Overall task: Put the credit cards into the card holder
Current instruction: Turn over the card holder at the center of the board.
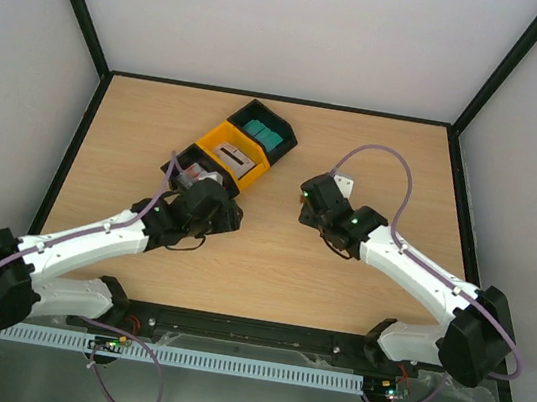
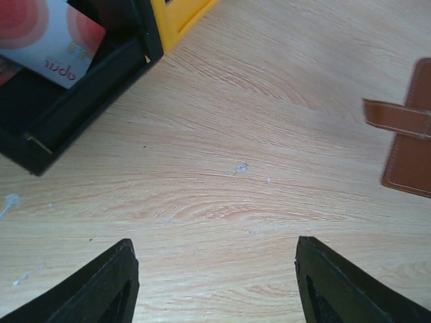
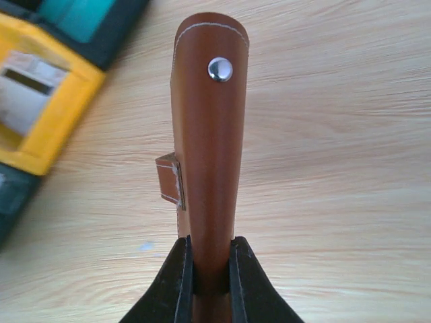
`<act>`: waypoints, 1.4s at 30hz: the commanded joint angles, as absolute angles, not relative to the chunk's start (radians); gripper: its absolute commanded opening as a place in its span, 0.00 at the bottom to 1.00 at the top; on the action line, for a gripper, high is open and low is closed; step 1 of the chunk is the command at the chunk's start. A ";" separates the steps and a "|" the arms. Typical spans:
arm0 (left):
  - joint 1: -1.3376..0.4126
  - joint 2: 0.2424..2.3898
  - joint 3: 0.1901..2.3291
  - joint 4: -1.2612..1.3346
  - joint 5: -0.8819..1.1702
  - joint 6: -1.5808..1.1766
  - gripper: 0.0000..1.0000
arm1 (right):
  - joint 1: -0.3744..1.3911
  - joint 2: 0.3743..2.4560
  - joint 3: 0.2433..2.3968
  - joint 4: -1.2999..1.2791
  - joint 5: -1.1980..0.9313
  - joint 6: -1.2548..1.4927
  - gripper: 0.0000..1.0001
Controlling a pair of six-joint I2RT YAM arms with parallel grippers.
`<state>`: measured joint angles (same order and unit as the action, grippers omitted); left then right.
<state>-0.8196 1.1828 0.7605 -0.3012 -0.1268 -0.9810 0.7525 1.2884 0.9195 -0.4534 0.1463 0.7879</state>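
Note:
My right gripper (image 3: 210, 269) is shut on the brown card holder (image 3: 209, 128) and holds it edge-up above the table, snap stud on top and strap tab hanging left. In the top view the right gripper (image 1: 311, 199) sits at table centre and hides the holder. My left gripper (image 2: 215, 272) is open and empty over bare wood, beside the bins (image 1: 218, 211). The holder's edge shows at the right of the left wrist view (image 2: 412, 134). A white card with red markings (image 2: 47, 40) lies in the near black bin (image 2: 64, 118). A grey card (image 3: 27, 94) and teal cards (image 3: 81, 13) lie in other bins.
Three joined bins stand diagonally at the back centre: a black one with teal cards (image 1: 263, 135), a yellow one (image 1: 234, 159) with the grey card, and a black one (image 1: 184, 170) beside my left gripper. A black frame edges the table.

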 commanded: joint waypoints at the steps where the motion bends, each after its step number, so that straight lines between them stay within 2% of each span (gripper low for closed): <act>1: -0.816 1.123 0.761 -0.402 -0.138 -0.970 0.65 | 0.811 1.289 1.031 -0.905 0.522 0.823 0.02; 6: -0.814 1.053 0.755 -0.387 -0.142 -0.927 0.68 | 0.908 1.325 1.041 -1.048 0.637 0.916 0.02; 11: -0.815 0.985 0.825 -0.480 -0.163 -0.923 0.71 | 1.043 1.499 1.093 -1.132 0.687 0.997 0.02; 18: -0.801 0.941 0.848 -0.573 -0.198 -0.939 0.74 | 1.230 1.828 1.235 -1.053 0.621 1.004 0.02; 21: -0.772 0.911 0.848 -0.613 -0.212 -0.958 0.75 | 1.273 1.907 1.289 -0.947 0.554 0.975 0.03; 26: -0.723 0.871 0.845 -0.656 -0.208 -0.952 0.76 | 1.292 1.961 1.312 -0.782 0.427 0.915 0.12; 29: -0.708 0.857 0.843 -0.677 -0.204 -0.948 0.78 | 1.292 1.982 1.320 -0.729 0.373 0.901 0.22; 35: -0.694 0.841 0.817 -0.677 -0.181 -0.935 0.83 | 1.292 1.929 1.313 -0.656 0.293 0.886 0.48; 42: -0.672 0.852 0.746 -0.581 -0.088 -0.907 0.84 | 1.272 1.669 1.203 -0.500 0.241 0.879 0.56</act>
<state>-0.6842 0.8459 0.7956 -0.6331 -0.1593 -0.9348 1.2865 1.8362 1.2583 -0.6067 0.2634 0.8772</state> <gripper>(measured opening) 0.837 0.548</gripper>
